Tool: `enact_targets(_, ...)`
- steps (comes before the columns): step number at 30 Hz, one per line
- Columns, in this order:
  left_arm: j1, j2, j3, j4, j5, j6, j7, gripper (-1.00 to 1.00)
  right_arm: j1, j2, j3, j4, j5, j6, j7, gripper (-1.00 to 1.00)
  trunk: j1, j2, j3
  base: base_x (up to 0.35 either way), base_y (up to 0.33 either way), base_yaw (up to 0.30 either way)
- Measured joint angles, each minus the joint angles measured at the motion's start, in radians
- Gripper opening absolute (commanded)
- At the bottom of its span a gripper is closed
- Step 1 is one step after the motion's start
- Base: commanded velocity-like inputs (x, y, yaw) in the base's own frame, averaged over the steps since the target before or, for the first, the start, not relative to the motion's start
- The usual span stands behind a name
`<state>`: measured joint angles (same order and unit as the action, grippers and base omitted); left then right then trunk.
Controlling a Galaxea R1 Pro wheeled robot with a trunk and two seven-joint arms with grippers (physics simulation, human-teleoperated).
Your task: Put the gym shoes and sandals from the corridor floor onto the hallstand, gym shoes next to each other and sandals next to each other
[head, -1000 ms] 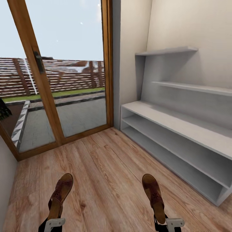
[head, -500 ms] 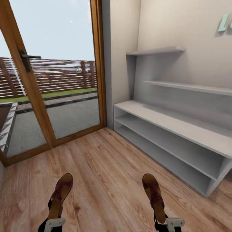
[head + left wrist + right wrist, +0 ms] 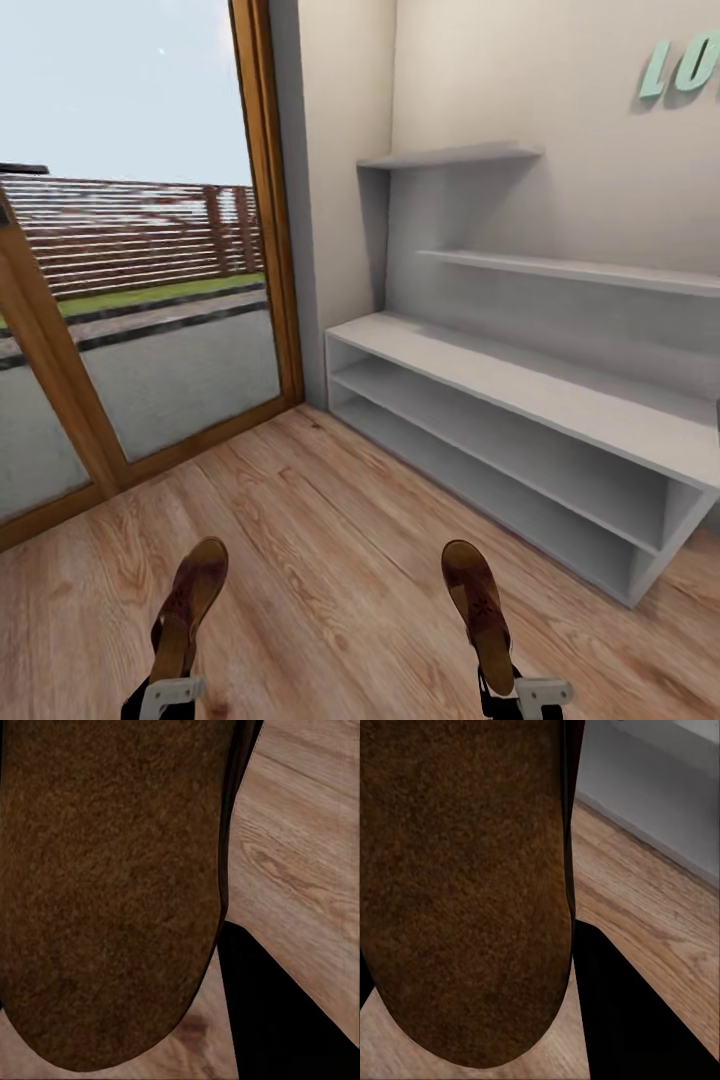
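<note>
i carry one brown sandal in my left claw (image 3: 165,690) and the other in my right claw (image 3: 525,692), each clenched on a heel with the toe pointing ahead over the wood-plank corridor floor (image 3: 330,560), the pale hallstand (image 3: 520,400) well apart ahead on my right under the mint letters (image 3: 680,65). held only by the heel, either sandal (image 3: 190,610) (image 3: 480,612) could pivot or slip free on the approach. a long toe could also catch the front edge of a shoe tier and land the pair on the floor or apart.

Left gripper (image 3: 170,690) and right gripper (image 3: 530,692) low, level, wide apart, each clamped on a sandal.
</note>
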<state>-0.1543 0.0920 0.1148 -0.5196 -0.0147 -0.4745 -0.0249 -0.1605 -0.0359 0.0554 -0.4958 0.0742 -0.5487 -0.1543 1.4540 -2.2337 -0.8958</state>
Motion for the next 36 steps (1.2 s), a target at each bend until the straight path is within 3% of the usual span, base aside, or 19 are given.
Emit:
enact_targets(10,0.0,-0.001,0.0,0.0,0.0,0.0,0.0,-1.0,0.0,0.0,0.001,-0.001,0.0,0.0,0.001,-1.0,0.0,0.0,0.0,0.278,0.234,-0.022)
enact_targets(36,0.0,-0.001,0.0,0.001,0.0,0.0,0.0,-1.0,0.0,0.0,0.001,-0.002,-0.001,0.0,0.001,-1.0,0.0,0.0,-0.024,0.295,0.199,-0.213)
